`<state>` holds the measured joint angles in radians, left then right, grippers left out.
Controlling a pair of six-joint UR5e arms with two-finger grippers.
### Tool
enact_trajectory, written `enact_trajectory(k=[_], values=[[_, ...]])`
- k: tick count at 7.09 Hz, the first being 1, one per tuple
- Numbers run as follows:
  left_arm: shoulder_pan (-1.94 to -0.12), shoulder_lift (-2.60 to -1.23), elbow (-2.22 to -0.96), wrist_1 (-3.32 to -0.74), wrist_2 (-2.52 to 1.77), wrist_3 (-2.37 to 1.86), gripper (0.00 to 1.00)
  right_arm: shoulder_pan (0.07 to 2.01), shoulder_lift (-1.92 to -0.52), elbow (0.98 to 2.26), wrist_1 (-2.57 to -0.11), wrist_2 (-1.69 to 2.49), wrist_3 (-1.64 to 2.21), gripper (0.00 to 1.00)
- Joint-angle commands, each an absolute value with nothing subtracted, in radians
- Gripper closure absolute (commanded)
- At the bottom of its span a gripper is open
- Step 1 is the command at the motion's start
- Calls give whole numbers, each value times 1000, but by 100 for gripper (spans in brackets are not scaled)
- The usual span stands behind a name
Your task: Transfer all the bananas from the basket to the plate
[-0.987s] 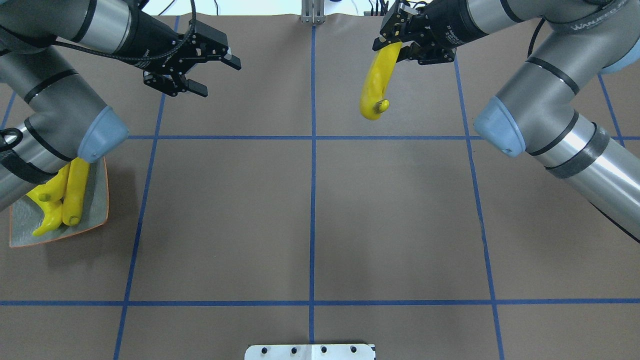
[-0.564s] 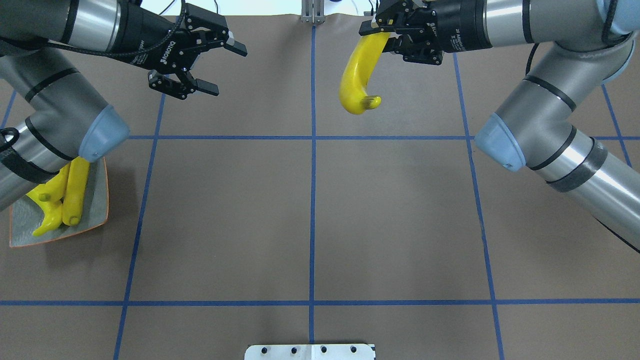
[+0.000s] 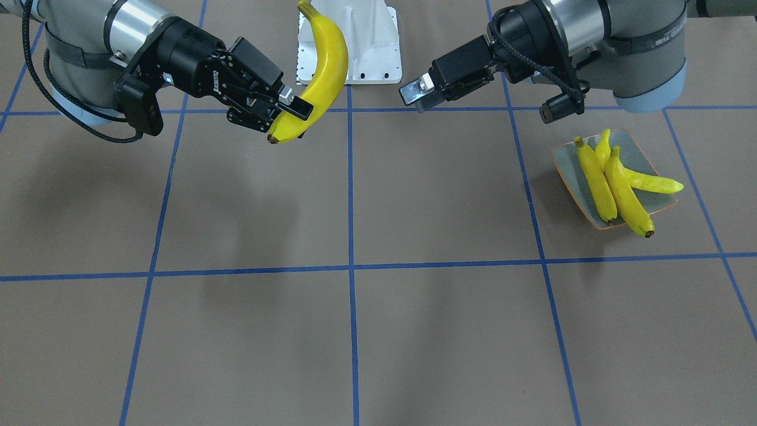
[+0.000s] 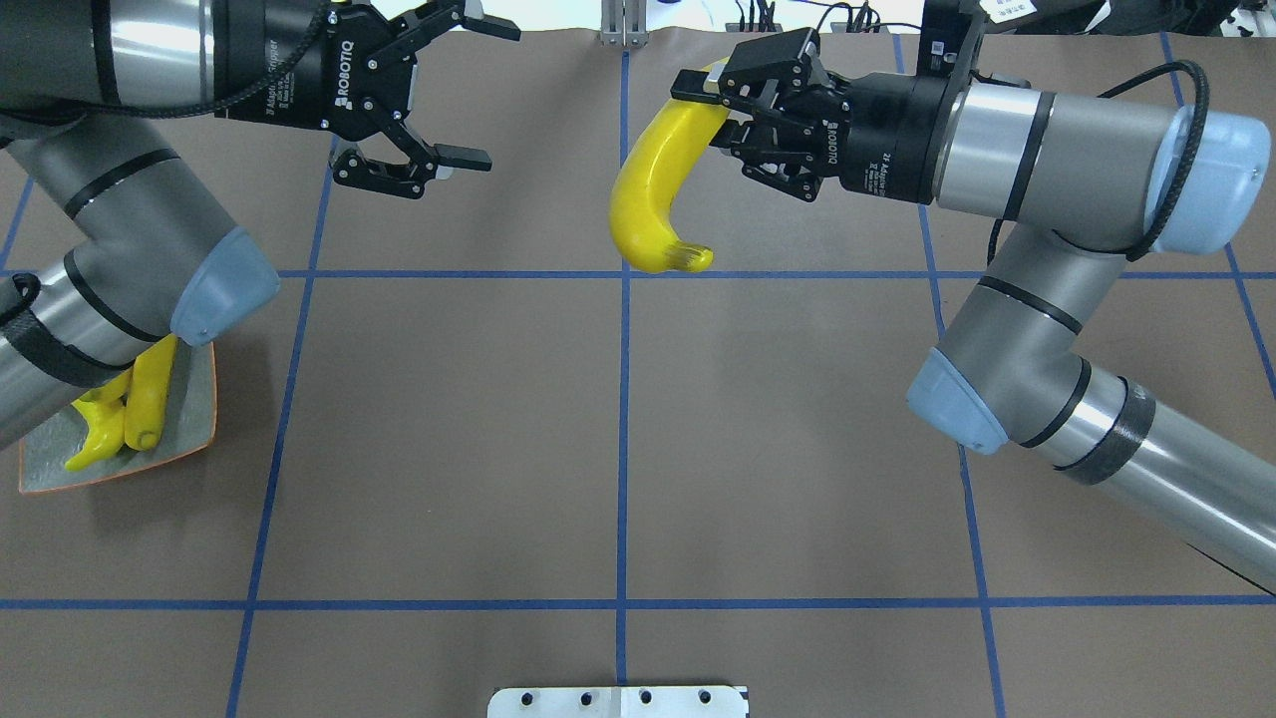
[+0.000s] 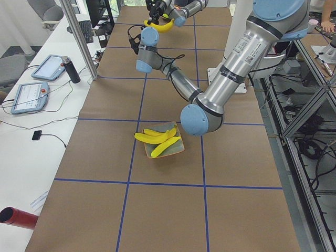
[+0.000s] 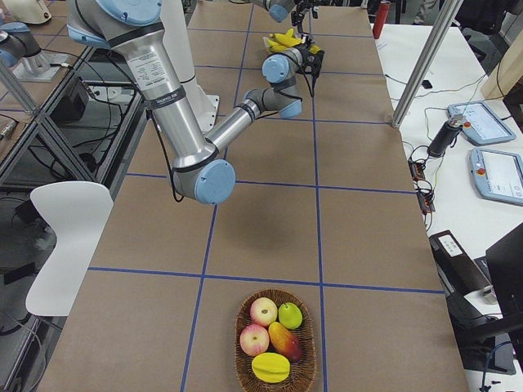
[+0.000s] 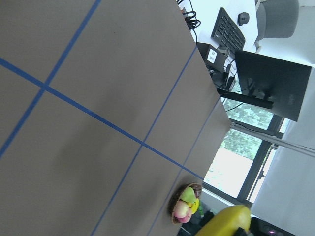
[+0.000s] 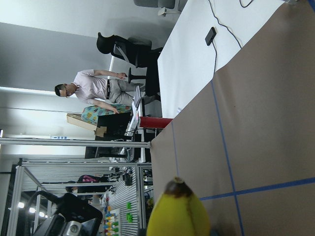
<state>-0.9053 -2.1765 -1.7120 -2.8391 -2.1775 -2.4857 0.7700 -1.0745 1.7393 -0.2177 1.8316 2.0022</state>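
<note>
On the left half of the brown-papered, blue-taped tabletop (image 4: 449, 449), partly under the left arm's elbow, sits the squarish grey-green plate with an orange-brown rim (image 3: 643, 155). It carries three bright yellow bananas (image 3: 597, 183) lying close together, two tips overhanging its rim. Farther out, near the far edge, the right claw (image 4: 703, 108) pinches one end of a fourth curved yellow banana (image 4: 648, 189), which hangs in the air over the centre line. Facing it but apart, the left claw (image 4: 483, 92) is spread wide, gripping nothing. At the tabletop's right end stands a round wicker basket (image 6: 239, 347) of other fruit.
</note>
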Motion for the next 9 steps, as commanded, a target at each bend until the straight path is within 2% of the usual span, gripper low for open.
enact_trajectory(k=[1, 9], values=[[-849, -2175, -1741, -2966, -2056, -2615, 0, 769, -1075, 1756, -149, 1797, 2083, 100], [-720, -2191, -1802, -2968, -1941, -2617, 0, 755, -1065, 1756, -37, 1721, 2191, 100]])
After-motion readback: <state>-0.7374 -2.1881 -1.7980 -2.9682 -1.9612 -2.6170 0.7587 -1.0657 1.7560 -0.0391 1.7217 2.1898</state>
